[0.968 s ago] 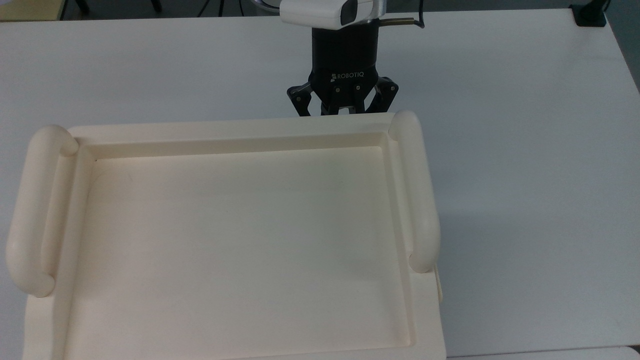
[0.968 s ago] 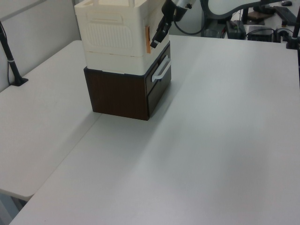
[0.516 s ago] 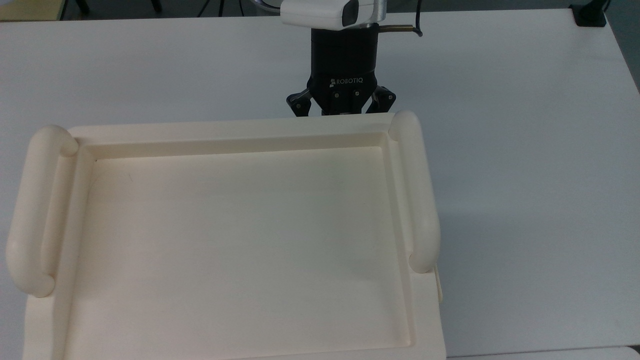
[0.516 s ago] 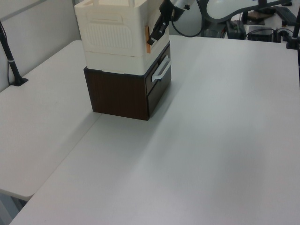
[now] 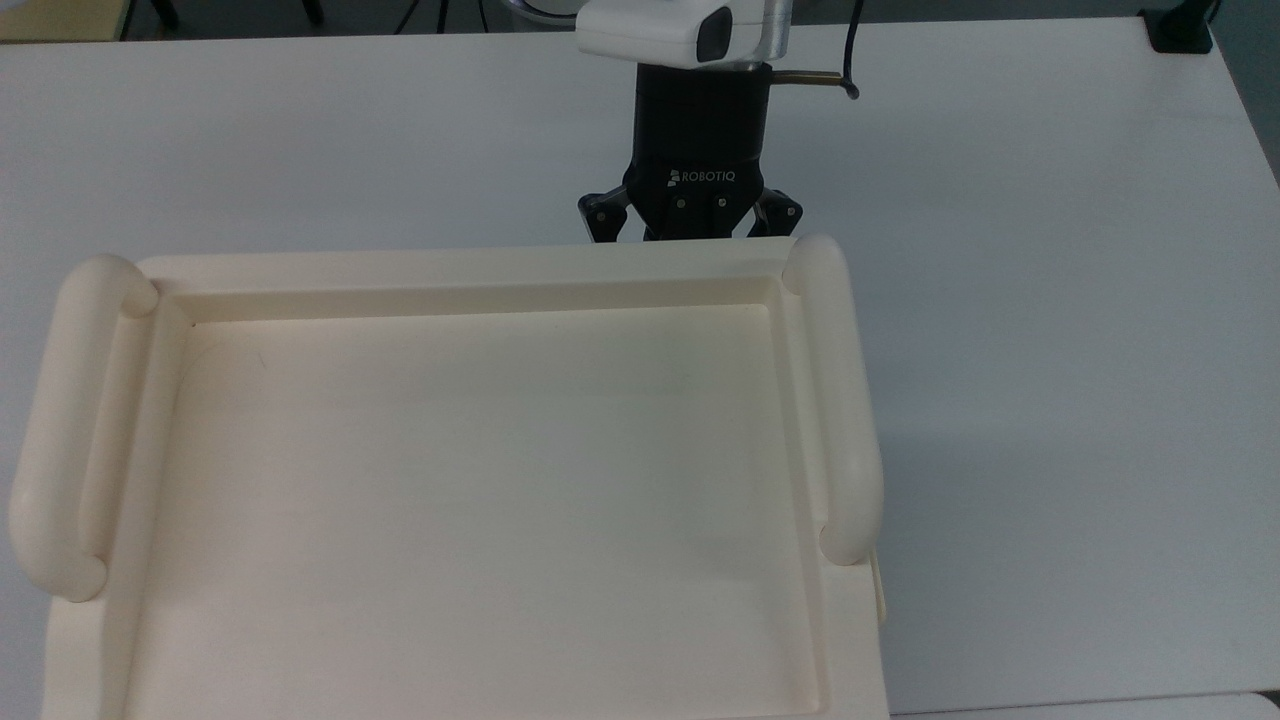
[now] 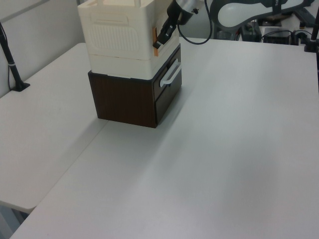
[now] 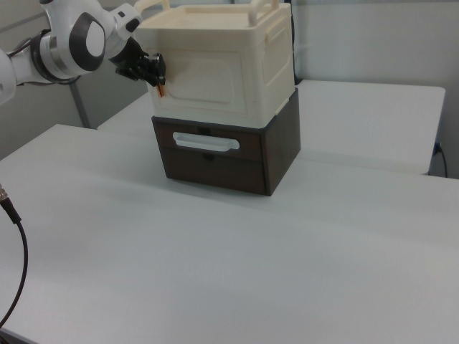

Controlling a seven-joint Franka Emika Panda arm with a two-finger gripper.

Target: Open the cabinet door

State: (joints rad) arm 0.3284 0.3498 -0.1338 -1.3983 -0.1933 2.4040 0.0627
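Cabinet door (image 7: 213,77), cream panel on the cabinet front at upper centre of the right view, sits above a dark drawer unit (image 7: 228,154), with the gripper (image 7: 155,74) at its left edge, finger state unclear.

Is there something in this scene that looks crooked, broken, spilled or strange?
Nothing stands out. The cream cabinet sits squarely on the dark brown drawer box, which stands flat on the white table. The cabinet door looks closed and whole. The gripper is at the door's edge in the right view's left. No spill or damage shows.
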